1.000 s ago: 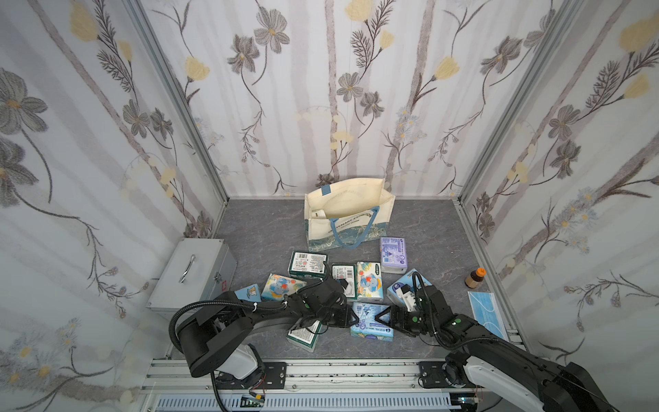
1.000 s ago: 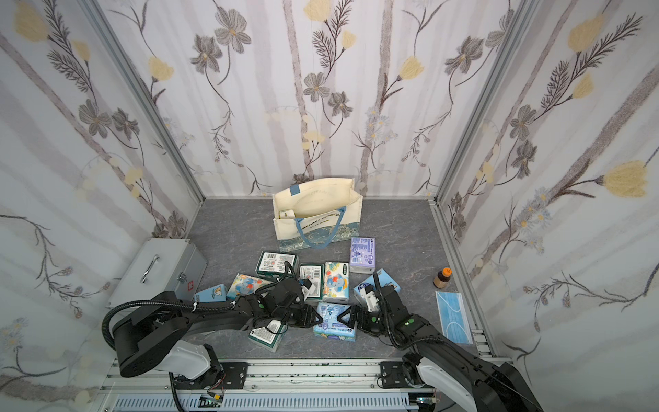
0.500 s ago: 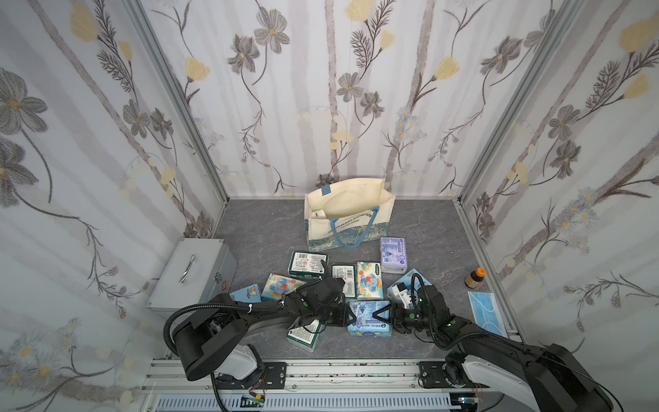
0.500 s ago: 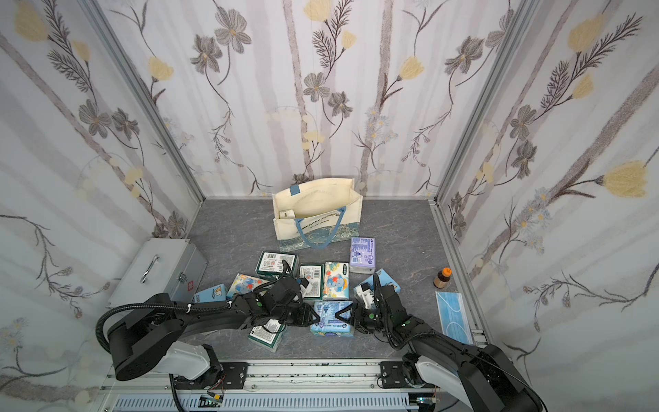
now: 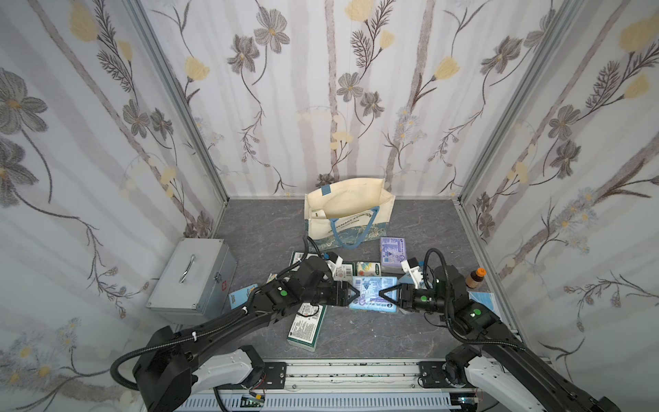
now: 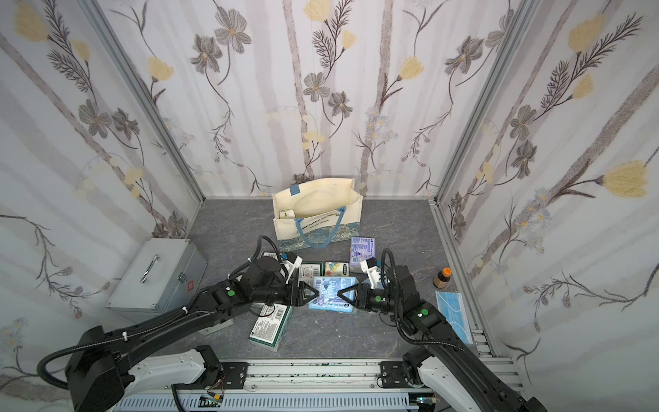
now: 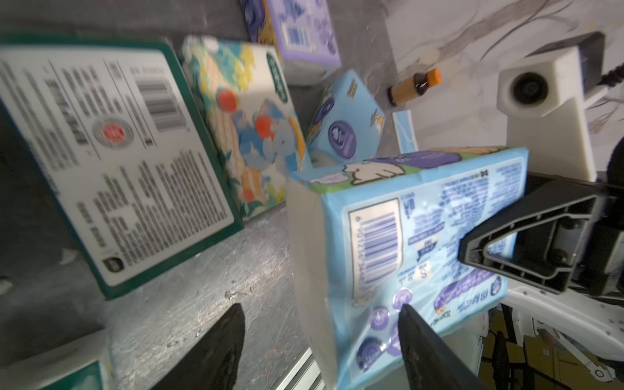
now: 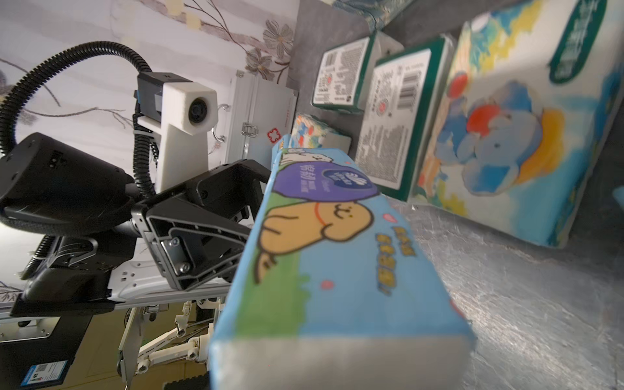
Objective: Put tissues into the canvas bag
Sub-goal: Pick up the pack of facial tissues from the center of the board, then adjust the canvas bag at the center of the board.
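Grey marbled table (image 5: pixel 410 335) stands inside 3 flower-papered walls, and near its front middle the 2 grippers meet tip to tip at 1 pack. There the right gripper (image 5: pixel 381 294) is clamped on the light blue tissue pack (image 5: pixel 371 285). The left wrist view shows 1 of its fingers (image 7: pixel 526 243) flat on the barcode face, with the other hidden beneath. The pack looks to be held clear of the table.

At the pack's opposite end the left gripper (image 5: pixel 356 294) has its jaws spread. In its wrist view 1 finger (image 7: pixel 425 347) lies over the barcode face while the other stands off the pack.

Just behind them lie a dark green labelled pack (image 5: pixel 344 271) and the elephant pack (image 5: pixel 367 268), with the lavender pack (image 5: pixel 392 251) farther back. Another green pack (image 5: pixel 306 328) lies in front, partly under the left arm.

The canvas bag (image 5: pixel 356 223) stands upright with its mouth open at the back of the table, well apart from both grippers. A silver case (image 5: pixel 192 274) sits at the left. A brown bottle (image 5: pixel 476 278) and a blue mask packet (image 5: pixel 485 301) sit at the right edge.
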Robot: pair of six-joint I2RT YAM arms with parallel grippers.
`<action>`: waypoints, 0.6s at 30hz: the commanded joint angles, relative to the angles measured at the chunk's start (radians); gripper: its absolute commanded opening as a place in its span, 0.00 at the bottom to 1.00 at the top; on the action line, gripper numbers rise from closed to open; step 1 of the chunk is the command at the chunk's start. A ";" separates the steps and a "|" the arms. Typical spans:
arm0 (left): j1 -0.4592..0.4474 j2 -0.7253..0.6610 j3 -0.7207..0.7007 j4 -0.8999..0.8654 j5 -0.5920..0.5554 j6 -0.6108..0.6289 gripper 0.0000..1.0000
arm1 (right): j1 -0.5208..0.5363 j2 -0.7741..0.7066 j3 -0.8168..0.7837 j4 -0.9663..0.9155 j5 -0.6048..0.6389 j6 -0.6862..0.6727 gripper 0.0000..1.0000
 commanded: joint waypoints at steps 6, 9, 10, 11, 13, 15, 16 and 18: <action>0.323 0.064 0.364 -0.273 0.040 0.142 0.75 | -0.062 0.383 0.758 -0.314 0.177 -0.315 0.38; 0.381 0.135 0.464 -0.282 -0.032 0.149 0.75 | -0.062 0.550 0.982 -0.351 0.271 -0.356 0.38; 0.394 0.187 0.504 -0.296 -0.056 0.163 0.74 | -0.062 0.621 1.066 -0.376 0.281 -0.378 0.38; 0.402 0.220 0.540 -0.315 -0.085 0.181 0.74 | -0.060 0.683 1.150 -0.407 0.286 -0.398 0.38; 0.413 0.305 0.625 -0.366 -0.161 0.230 0.72 | -0.057 0.815 1.333 -0.485 0.310 -0.447 0.39; 0.424 0.374 0.698 -0.402 -0.203 0.263 0.70 | -0.050 0.948 1.482 -0.547 0.361 -0.490 0.38; 0.427 0.403 0.726 -0.415 -0.222 0.277 0.69 | -0.049 1.006 1.555 -0.577 0.391 -0.514 0.38; 0.432 0.449 0.767 -0.422 -0.251 0.301 0.69 | -0.044 1.107 1.675 -0.638 0.443 -0.552 0.38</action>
